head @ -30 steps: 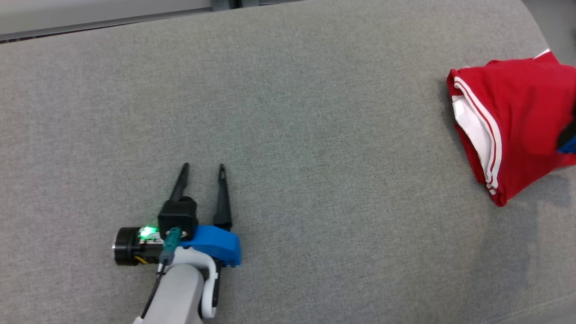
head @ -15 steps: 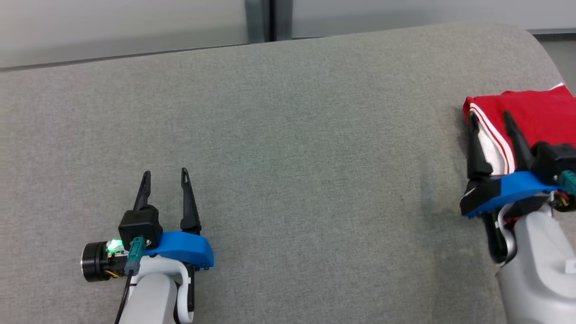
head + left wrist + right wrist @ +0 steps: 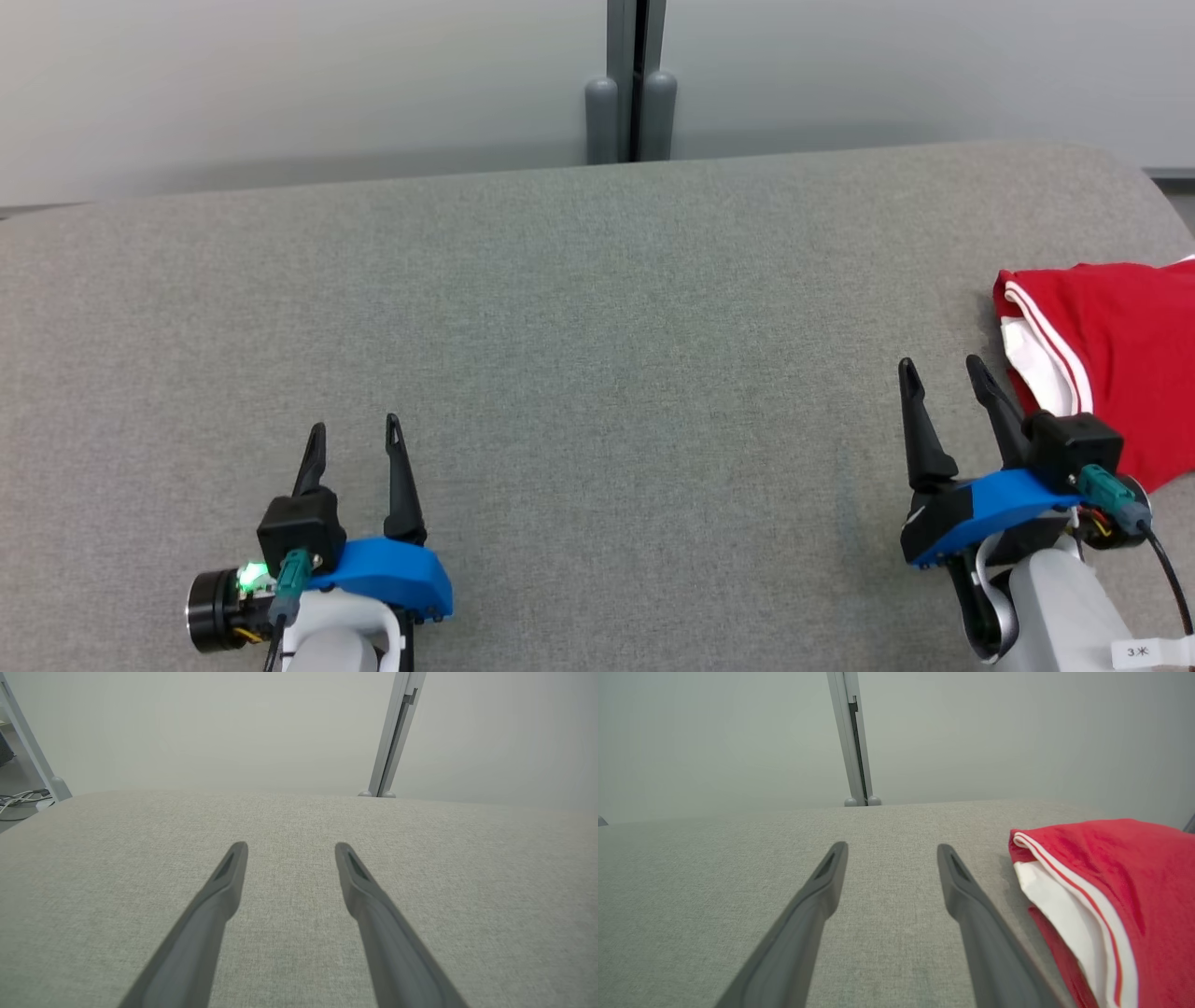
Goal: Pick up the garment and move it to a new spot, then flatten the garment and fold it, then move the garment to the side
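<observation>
The garment [image 3: 1116, 345] is red with white trim and lies folded at the far right of the grey fabric surface [image 3: 597, 327]; the right wrist view shows the garment [image 3: 1120, 896] just right of that gripper's fingers. My right gripper [image 3: 943, 373] stands open and empty at the lower right, a little left of the garment and apart from it; the right gripper [image 3: 892, 851] hovers over bare fabric. My left gripper [image 3: 355, 431] is open and empty at the lower left, and the left gripper [image 3: 289, 849] points across bare fabric.
A pale wall with a grey vertical post [image 3: 630, 84] runs behind the surface's far edge. The surface's rounded right corner [image 3: 1134, 177] lies just beyond the garment. Cables [image 3: 21, 800] lie on the floor off the left end.
The head camera has tilted up, bringing the wall into view. My right gripper has drawn back from the garment and now stands clear of it. The left gripper stays open.
</observation>
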Controlling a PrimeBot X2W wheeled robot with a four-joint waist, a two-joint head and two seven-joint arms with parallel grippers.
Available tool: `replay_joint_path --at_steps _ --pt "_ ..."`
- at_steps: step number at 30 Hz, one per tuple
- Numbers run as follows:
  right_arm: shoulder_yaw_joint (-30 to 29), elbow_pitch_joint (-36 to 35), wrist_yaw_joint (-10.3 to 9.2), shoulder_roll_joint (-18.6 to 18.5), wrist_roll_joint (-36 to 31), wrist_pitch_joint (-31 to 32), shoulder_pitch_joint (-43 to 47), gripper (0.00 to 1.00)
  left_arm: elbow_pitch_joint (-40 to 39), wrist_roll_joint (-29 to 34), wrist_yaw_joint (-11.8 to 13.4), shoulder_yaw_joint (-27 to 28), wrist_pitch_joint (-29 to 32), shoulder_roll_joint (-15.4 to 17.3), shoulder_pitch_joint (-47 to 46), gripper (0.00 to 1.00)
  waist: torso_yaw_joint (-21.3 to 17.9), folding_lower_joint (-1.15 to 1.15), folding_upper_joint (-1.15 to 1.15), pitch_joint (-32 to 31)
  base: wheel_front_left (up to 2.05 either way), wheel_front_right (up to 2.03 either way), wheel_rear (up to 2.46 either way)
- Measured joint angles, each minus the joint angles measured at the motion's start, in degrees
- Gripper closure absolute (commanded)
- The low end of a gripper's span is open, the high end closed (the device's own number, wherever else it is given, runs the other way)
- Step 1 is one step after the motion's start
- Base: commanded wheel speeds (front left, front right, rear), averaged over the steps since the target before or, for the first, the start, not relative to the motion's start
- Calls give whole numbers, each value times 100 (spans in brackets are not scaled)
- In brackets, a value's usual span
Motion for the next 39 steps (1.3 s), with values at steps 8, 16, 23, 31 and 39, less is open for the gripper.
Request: replay_joint_path --at_steps 8,16,23,31,39 --pt "23 10 -1 65 -12 0 357 0 93 -55 -52 160 0 -1 386 0 55 -1 0 -469 0 0 0" --pt "156 -58 -1 75 207 0 488 0 31 -192 -232 304 0 -1 561 0 103 0 -1 -717 0 0 0" --pt "177 93 -1 103 263 27 619 100 121 -207 -302 310 29 -1 744 100 129 0 0 -752 0 0 0" --pt "78 90 -1 126 1059 297 700 100 140 -969 -438 469 286 -2 840 100 139 1 -1 -759 0 0 0" --pt "58 -123 -1 126 1894 479 805 100 -20 -1762 -586 573 470 -2 839 100 150 1 0 -764 0 0 0"
